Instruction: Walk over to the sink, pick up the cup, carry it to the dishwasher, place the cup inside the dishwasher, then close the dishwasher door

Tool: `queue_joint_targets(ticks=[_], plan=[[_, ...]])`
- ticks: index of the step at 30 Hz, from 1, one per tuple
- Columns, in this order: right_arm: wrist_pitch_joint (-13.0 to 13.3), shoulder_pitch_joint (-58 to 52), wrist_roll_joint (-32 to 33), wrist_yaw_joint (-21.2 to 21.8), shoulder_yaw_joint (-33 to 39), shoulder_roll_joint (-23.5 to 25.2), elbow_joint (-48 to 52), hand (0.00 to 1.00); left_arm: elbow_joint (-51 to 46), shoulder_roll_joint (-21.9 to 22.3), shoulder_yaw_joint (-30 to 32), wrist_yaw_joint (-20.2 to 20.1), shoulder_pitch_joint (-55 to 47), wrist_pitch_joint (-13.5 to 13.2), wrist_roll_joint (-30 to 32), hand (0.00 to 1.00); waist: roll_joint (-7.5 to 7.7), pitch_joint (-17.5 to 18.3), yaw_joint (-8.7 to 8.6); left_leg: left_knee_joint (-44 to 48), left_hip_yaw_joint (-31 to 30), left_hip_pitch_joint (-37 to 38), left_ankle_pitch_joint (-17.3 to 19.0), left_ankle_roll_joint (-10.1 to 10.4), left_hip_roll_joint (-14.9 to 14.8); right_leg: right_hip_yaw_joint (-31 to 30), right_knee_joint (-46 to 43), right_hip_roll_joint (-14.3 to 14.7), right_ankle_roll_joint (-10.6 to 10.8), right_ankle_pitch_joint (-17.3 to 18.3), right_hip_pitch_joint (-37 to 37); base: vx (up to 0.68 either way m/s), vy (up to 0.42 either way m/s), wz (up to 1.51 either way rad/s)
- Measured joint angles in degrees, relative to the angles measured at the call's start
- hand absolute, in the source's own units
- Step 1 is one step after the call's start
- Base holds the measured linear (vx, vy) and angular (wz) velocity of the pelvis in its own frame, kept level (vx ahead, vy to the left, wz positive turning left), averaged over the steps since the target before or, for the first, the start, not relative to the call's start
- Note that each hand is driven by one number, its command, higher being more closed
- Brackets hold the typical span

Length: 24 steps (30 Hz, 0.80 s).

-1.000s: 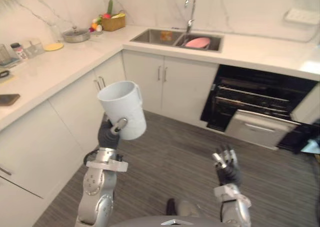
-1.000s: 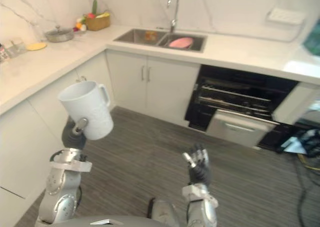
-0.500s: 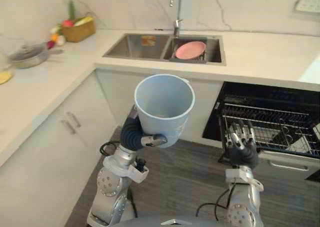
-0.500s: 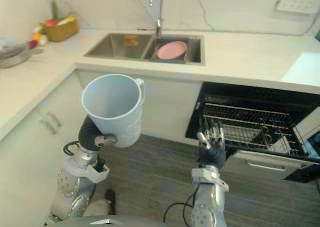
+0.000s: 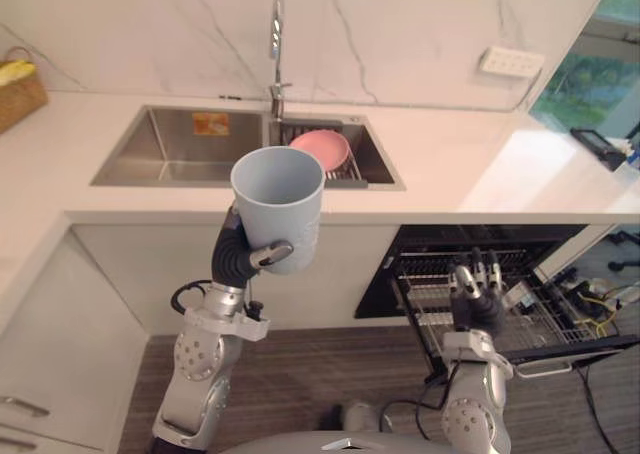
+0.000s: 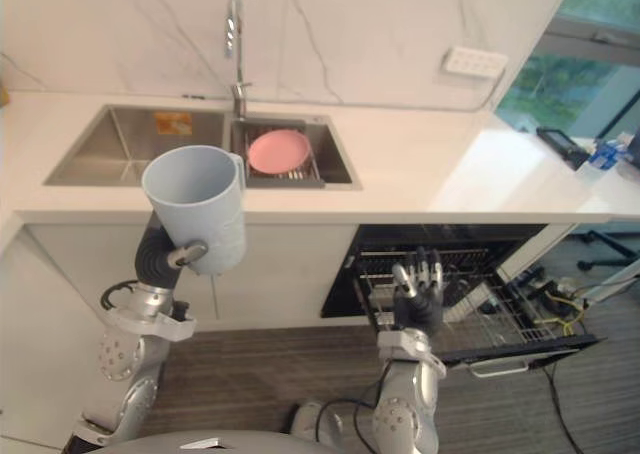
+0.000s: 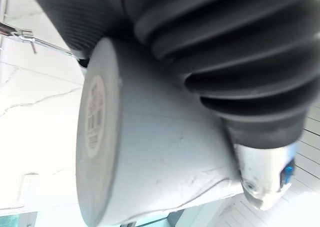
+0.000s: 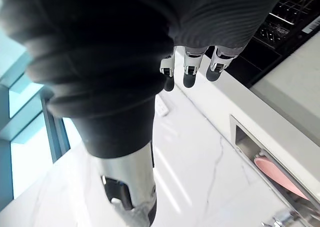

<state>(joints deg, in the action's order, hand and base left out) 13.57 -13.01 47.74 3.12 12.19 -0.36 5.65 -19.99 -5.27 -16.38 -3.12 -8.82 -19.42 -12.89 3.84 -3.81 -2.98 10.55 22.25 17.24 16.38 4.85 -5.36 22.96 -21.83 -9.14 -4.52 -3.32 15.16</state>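
A large pale blue cup [image 5: 278, 204] is held upright in front of the counter, with my left hand [image 5: 240, 256] shut round its lower side. In the left wrist view the cup [image 7: 150, 152] shows its base and side, pressed against the hand. The dishwasher [image 5: 520, 309] stands open under the counter at the lower right, its wire rack [image 6: 490, 299] pulled out. My right hand [image 5: 476, 296] is raised in front of that rack, fingers [image 8: 187, 67] straight and holding nothing.
The double sink [image 5: 180, 146] lies behind the cup, with a pink plate [image 5: 322, 149] in its right basin and a faucet [image 5: 276, 44] above. White cabinets [image 5: 60, 344] fill the lower left. A wall socket [image 5: 510, 62] and small items [image 5: 600, 149] sit to the right.
The camera has swung to the right, so the sink now sits behind the cup and the dishwasher rack at the lower right. The cup stays in my left hand; the right hand stays raised.
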Motion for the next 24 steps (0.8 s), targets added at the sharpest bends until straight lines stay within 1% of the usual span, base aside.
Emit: queue_joint_targets(ticks=[1, 2, 3, 4, 5, 6, 7, 8, 9, 10, 11, 12, 13, 14, 15, 16, 17, 18, 19, 20, 21, 22, 23, 24], plan=[[-0.04, 1.38, 0.36, 0.09, -0.10, -0.39, 1.60, 0.00, 0.62, 0.38, 0.05, 0.31, 0.06, 1.22, -0.01, 1.00, -1.81, -0.08, 0.37, 1.35, 0.28, -0.18, -0.28, -0.82, -0.72, -0.73, 2.24, 1.88, -0.32, -0.57, -0.31, 0.28, 0.050, -1.27], [0.15, 1.94, 0.36, 0.49, 0.03, -0.37, 4.31, 0.00, 0.57, 1.02, -0.09, 0.45, 0.75, 1.26, 0.00, 1.00, -3.00, -0.94, 0.36, 1.36, 1.06, 1.21, 0.42, -1.86, -0.69, -1.82, 1.99, 3.23, -0.47, 1.49, -0.33, 0.26, 0.042, -1.17], [0.17, 2.20, 0.36, 0.65, 0.15, -0.35, 5.21, 0.00, 0.70, 1.44, -0.35, 0.49, 1.17, 1.27, -0.01, 1.00, -3.64, -1.47, 0.21, 1.26, 1.32, 2.18, 0.75, -2.19, -0.81, -2.51, 0.97, 3.90, -0.22, 2.43, -0.23, 0.18, 0.008, -0.87], [0.19, 1.77, 0.36, 0.65, 0.06, -0.13, 6.12, 0.00, 0.74, 1.60, -1.04, 0.47, 1.62, 1.24, -0.01, 1.00, -3.50, -1.67, -0.25, 1.80, 1.31, 3.13, 0.83, -2.32, -0.89, -3.37, -0.48, 4.75, -0.21, 5.21, 0.12, 0.16, -0.038, -0.63], [0.22, 0.89, 0.32, 0.64, -0.11, 0.01, 7.43, 0.00, 0.67, 1.86, -2.38, 0.42, 1.66, 1.21, -0.02, 1.00, -3.36, -1.56, -0.36, 3.23, 1.36, 3.31, 0.58, -2.75, -1.35, -2.65, -1.26, 5.14, 0.03, 7.26, 0.04, 0.13, -0.043, -0.58], [0.28, 0.86, 0.30, 0.64, -0.10, 0.11, 7.57, 0.00, 0.68, 1.89, -2.98, 0.42, 1.65, 1.21, -0.02, 1.00, -3.25, -1.41, -0.30, 3.76, 1.44, 3.29, 0.16, -3.48, -1.67, -1.76, -1.09, 5.09, 0.32, 7.87, -0.18, 0.21, -0.039, -0.62], [0.30, 0.90, 0.29, 0.65, -0.12, 0.20, 7.71, 0.00, 0.74, 1.96, -3.86, 0.47, 1.63, 1.19, -0.01, 1.00, -4.01, -1.24, 0.12, 4.90, 1.17, 2.81, -0.89, -5.31, -3.07, -0.38, -1.38, 4.49, -0.10, 8.85, -0.70, 0.26, 0.043, -0.50], [0.29, -0.06, 0.31, 0.85, -0.21, 0.43, 9.70, 0.00, 0.68, 2.07, -4.32, 0.76, 1.77, 1.14, 0.08, 1.00, -2.53, -0.79, -0.06, 7.48, 0.71, 2.45, -1.14, -5.69, -2.90, -0.25, -3.55, 3.39, 0.03, 10.35, -1.30, 0.31, 0.051, -0.53], [0.24, -0.10, 0.32, 1.62, -0.16, 0.34, 10.01, 0.00, 0.88, 2.31, -4.67, 1.32, 1.69, 1.15, 0.10, 1.00, -2.87, -0.68, 0.17, 8.84, 0.77, 2.48, -1.19, -5.72, -3.42, -0.47, -3.52, 4.22, 0.12, 10.70, -1.55, 0.27, 0.017, -0.43], [-0.14, -0.12, 0.35, 2.21, -0.26, 0.37, 10.63, 0.00, 1.05, 2.32, -5.04, 2.50, 1.41, 1.19, 0.14, 1.00, -3.54, -0.21, 0.56, 13.61, 0.43, 1.03, -2.65, -5.31, -5.28, -0.73, -1.83, 5.94, -0.01, 10.54, -2.97, 0.18, -0.032, -0.43], [-0.27, -0.15, 0.35, 2.57, -0.22, 0.36, 11.10, 0.00, 1.05, 2.35, -5.04, 2.94, 1.35, 1.19, 0.17, 1.00, -3.69, -0.12, 0.62, 16.60, 0.00, -0.01, -3.89, -5.19, -6.03, -1.14, -0.87, 6.70, -0.01, 10.47, -3.73, 0.23, -0.060, -0.48], [-0.44, -0.10, 0.35, 3.62, -0.16, 0.23, 12.02, 0.00, 1.05, 2.50, -4.98, 3.67, 1.28, 1.19, 0.16, 1.00, -4.05, 0.07, 0.81, 23.38, -1.06, -2.71, -7.91, -4.33, -7.63, -2.15, 1.08, 8.09, -0.12, 10.39, -5.44, 0.26, -0.047, -0.50], [-1.27, -0.18, 0.34, 4.61, -0.11, -0.09, 12.84, 0.00, 1.07, 2.66, -4.84, 4.24, 1.07, 1.19, 0.13, 1.00, -4.52, 0.35, 1.10, 30.88, -3.28, -6.34, -11.92, -3.49, -9.10, -3.29, 2.89, 9.13, -0.24, 10.40, -6.94, 0.27, -0.033, -0.51], [-1.65, -0.24, 0.32, 5.00, -0.20, -0.25, 13.23, 0.00, 1.16, 2.90, -4.69, 4.28, 0.86, 1.19, 0.14, 1.00, -4.68, 0.39, 1.15, 34.35, -4.39, -8.19, -11.82, -2.86, -9.68, -3.64, 3.63, 9.64, -0.39, 10.48, -7.42, 0.34, 0.004, -0.43], [-2.31, -0.16, 0.32, 5.68, 0.01, -0.38, 13.75, 0.00, 2.05, 3.71, -4.58, 4.26, 0.62, 1.21, 0.15, 1.00, -5.89, 0.88, 0.99, 41.14, -7.71, -13.33, -8.68, -2.41, -9.90, -4.93, 4.90, 10.68, -1.50, 10.88, -8.72, 0.27, 0.030, -0.35], [-2.68, -0.10, 0.32, 5.73, -0.19, -0.42, 13.67, 0.00, 2.66, 3.81, -4.51, 4.26, 0.61, 1.21, 0.14, 1.00, -6.05, 0.71, 1.20, 42.67, -8.88, -14.89, -6.95, -2.58, -9.30, -5.67, 5.38, 10.93, -1.72, 11.03, -9.61, 0.31, 0.048, -0.61], [-3.54, -0.04, 0.33, 5.81, -0.86, -0.35, 13.55, 0.00, 3.52, 3.94, -4.35, 4.26, 0.16, 1.24, 0.14, 1.00, -6.03, 0.69, 2.24, 42.76, -10.84, -17.01, -3.61, -2.63, -7.43, -7.61, 6.37, 11.26, -1.76, 11.14, -11.20, 0.18, 0.044, -0.69], [-3.89, 0.10, 0.33, 5.96, -1.24, -0.39, 13.54, 0.00, 3.66, 4.02, -4.07, 4.27, -0.40, 1.24, 0.15, 1.00, -6.03, 0.69, 2.85, 41.55, -11.79, -17.83, -2.13, -2.71, -6.26, -8.87, 6.88, 11.45, -1.76, 11.13, -11.91, 0.24, 0.093, -1.18], [-4.29, 1.07, 0.33, 6.24, -3.10, -0.69, 13.53, 0.00, 3.54, 4.10, -3.56, 4.38, -2.12, 1.13, 0.15, 1.00, -5.97, 0.71, 3.89, 35.77, -13.87, -19.17, 0.84, -2.75, -3.51, -11.85, 8.00, 11.50, -1.60, 11.09, -13.25, 0.18, 0.096, -1.11], [-4.56, 1.68, 0.31, 6.28, -4.06, -0.92, 13.52, 0.00, 3.46, 4.11, -3.45, 4.53, -2.99, 1.12, 0.36, 1.00, -5.93, 0.73, 4.35, 30.75, -14.76, -19.75, 1.85, -2.93, -2.22, -13.41, 8.62, 11.41, -1.29, 11.01, -13.92, 0.18, 0.115, -1.05], [-4.71, 1.98, 0.31, 6.23, -4.68, -1.15, 13.51, 0.00, 3.29, 4.12, -3.56, 4.97, -3.51, 1.12, 0.85, 1.00, -5.91, 0.77, 4.65, 27.40, -14.95, -20.18, 1.95, -3.20, -1.77, -14.35, 8.98, 11.35, -0.86, 10.89, -14.18, 0.13, 0.122, -0.74], [-4.96, 2.45, 0.30, 6.23, -5.46, -1.50, 13.49, 0.00, 2.65, 4.12, -3.88, 5.63, -4.24, 1.09, 1.16, 1.00, -5.98, 0.82, 4.88, 20.49, -14.85, -20.90, 0.79, -4.37, -1.35, -15.70, 9.27, 11.31, 0.17, 10.71, -14.25, 0.16, 0.171, -0.58], [-4.95, 2.45, 0.32, 5.89, -6.29, -1.92, 13.46, 0.00, 2.43, 4.40, -4.02, 5.98, -4.11, 1.06, 1.47, 1.00, -6.37, 1.07, 4.85, 13.92, -14.56, -21.34, -3.52, -4.34, -1.37, -15.98, 9.39, 11.51, 1.86, 10.44, -14.04, 0.15, 0.182, -0.47], [-4.96, 2.29, 0.32, 5.52, -6.72, -2.06, 13.21, 0.00, 2.43, 4.41, -3.99, 6.26, -4.12, 1.07, 1.62, 1.00, -6.27, 1.40, 4.87, 12.19, -14.46, -20.80, -3.35, -3.88, -1.28, -16.28, 9.43, 11.36, 2.42, 10.44, -13.84, 0.19, 0.244, -0.23]])
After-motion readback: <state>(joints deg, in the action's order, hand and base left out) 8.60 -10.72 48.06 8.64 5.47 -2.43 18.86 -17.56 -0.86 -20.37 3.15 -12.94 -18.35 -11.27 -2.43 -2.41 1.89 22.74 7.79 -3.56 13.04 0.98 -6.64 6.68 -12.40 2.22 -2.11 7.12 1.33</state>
